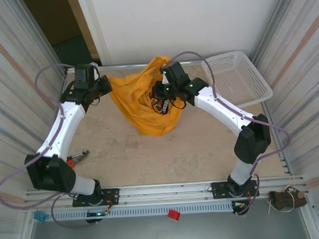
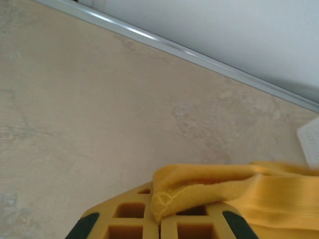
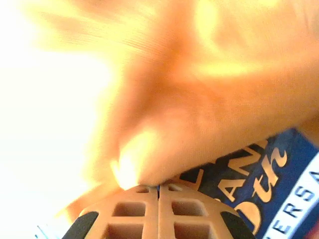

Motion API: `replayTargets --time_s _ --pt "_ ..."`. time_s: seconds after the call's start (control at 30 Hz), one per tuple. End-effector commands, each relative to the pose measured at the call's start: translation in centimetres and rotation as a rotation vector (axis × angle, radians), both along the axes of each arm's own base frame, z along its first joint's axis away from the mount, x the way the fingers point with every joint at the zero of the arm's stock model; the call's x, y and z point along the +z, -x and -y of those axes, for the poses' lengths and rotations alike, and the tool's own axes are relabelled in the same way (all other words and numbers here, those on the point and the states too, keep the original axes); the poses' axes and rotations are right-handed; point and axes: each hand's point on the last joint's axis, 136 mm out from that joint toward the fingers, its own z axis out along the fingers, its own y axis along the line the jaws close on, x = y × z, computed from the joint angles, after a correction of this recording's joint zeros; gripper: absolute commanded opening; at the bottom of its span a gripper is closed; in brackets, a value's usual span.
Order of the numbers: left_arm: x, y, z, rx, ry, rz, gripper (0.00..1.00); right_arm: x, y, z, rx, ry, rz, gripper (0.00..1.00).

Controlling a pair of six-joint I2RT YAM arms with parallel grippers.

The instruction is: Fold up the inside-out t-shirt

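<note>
- The table point(image 1: 124, 158) bears the inside-out t-shirt point(image 1: 143, 107), bunched in a raised heap near its far edge
- At one side the left gripper point(image 2: 159, 221) is clamped tight on a stitched hem, likely to stretch the cloth out flat
- The right gripper point(image 3: 159, 191) is pinched closed on a fold beside the blue print point(image 3: 259, 189), holding up the opposite side

Top external: mounted above and behind arm bases point(image 1: 94, 195), aimed down at table point(image 1: 150, 151); bases placed at bottom of frame.
Left wrist: set close behind left gripper point(image 2: 159, 226) at bottom centre, faced low across table toward far rail point(image 2: 199, 54).
Right wrist: held very near t-shirt point(image 3: 199, 99), focus lost; right gripper point(image 3: 158, 214) at bottom centre.
Shared by all three views: t-shirt.
</note>
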Motion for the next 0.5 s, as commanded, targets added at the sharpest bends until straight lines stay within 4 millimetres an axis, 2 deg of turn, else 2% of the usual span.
replayTargets --time_s 0.0,0.17,0.2,0.23,0.27,0.3,0.33,0.37,0.47 --pt "1.4 -2.5 -1.0 0.017 0.049 0.030 0.00 3.7 1.6 0.3 0.064 -0.035 0.044 0.00" --pt "-2.1 -4.4 -1.0 -0.004 0.033 -0.063 0.02 9.0 1.5 0.5 0.079 -0.125 0.115 0.00" --pt "-2.7 -4.5 -0.8 -0.017 0.034 -0.078 0.14 10.2 1.4 0.6 0.080 -0.146 0.133 0.00" --pt "-3.2 -4.5 -0.5 -0.039 0.036 -0.082 0.33 11.5 1.2 0.7 0.079 -0.165 0.156 0.00" --pt "-3.5 -4.4 -0.3 -0.055 0.037 -0.080 0.46 12.4 1.0 0.9 0.078 -0.177 0.172 0.00" --pt "-3.6 -4.2 -0.2 -0.063 0.034 -0.075 0.53 14.8 0.9 1.2 0.079 -0.211 0.214 0.00" --pt "-3.5 -3.8 -0.2 -0.072 0.027 -0.064 0.61 16.3 0.7 1.6 0.078 -0.235 0.236 0.00" --pt "-3.4 -3.4 -0.3 -0.077 0.018 -0.056 0.66 17.7 0.5 1.9 0.080 -0.260 0.259 0.00" --pt "-2.2 -1.3 -0.2 -0.103 0.023 -0.031 0.70 21.4 0.0 3.1 0.076 -0.320 0.315 0.00"
